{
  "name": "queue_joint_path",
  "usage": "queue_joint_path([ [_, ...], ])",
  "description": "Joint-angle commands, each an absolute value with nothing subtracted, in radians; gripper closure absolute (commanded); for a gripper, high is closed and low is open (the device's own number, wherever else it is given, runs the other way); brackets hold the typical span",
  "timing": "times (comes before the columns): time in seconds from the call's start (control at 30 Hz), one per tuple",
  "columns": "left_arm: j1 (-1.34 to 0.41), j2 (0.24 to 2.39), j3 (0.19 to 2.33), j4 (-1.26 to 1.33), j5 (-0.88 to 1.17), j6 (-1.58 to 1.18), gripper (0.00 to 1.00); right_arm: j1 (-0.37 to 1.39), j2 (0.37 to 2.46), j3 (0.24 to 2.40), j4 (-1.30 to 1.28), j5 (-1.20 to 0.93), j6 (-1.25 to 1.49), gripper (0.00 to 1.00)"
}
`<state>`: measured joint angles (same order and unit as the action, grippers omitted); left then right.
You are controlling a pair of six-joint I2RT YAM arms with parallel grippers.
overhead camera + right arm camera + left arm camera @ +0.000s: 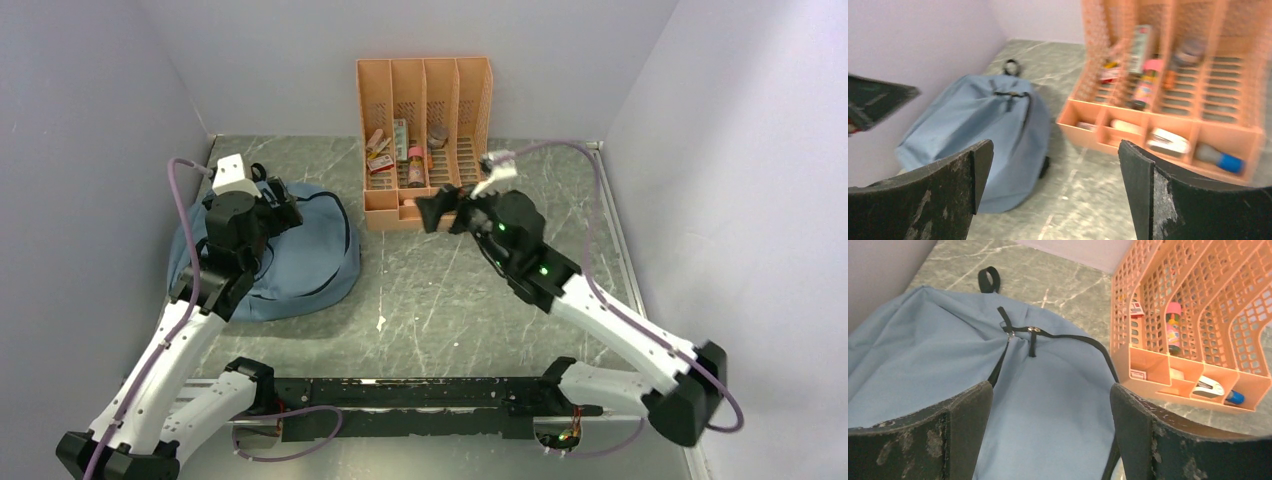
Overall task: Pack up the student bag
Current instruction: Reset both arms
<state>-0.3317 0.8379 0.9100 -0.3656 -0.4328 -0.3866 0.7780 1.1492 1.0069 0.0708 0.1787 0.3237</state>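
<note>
The dusty-blue student bag (300, 262) lies flat on the table at the left, its black zip shut and its black handle at the far end. It also shows in the left wrist view (948, 355) and the right wrist view (978, 125). My left gripper (283, 200) hovers over the bag's top, open and empty (1050, 410). My right gripper (440, 213) is open and empty, above the table just in front of the orange file organizer (425, 140).
The organizer holds several small items in its slots and front tray: a pink-capped tube (1173, 325), a white stapler-like item (1209, 386), a blue-capped item (1222, 161). Lilac walls close in the left, back and right.
</note>
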Motion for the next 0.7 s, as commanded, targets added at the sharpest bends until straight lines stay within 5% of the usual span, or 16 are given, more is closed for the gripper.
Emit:
queue_joint_path([
  [0.0,-0.328,0.837,0.926,-0.304,-0.521,-0.321,0.09,0.775,0.997,0.845,0.089,0.495,0.272,0.00],
  [0.3,-0.327,0.832,0.874,-0.265,-0.577,-0.302,0.09,0.775,0.871,0.710,-0.062,0.773,0.399,0.00],
  [0.67,-0.327,0.827,0.868,-0.266,-0.593,-0.300,0.09,0.775,0.953,0.713,-0.104,0.778,0.467,0.00],
])
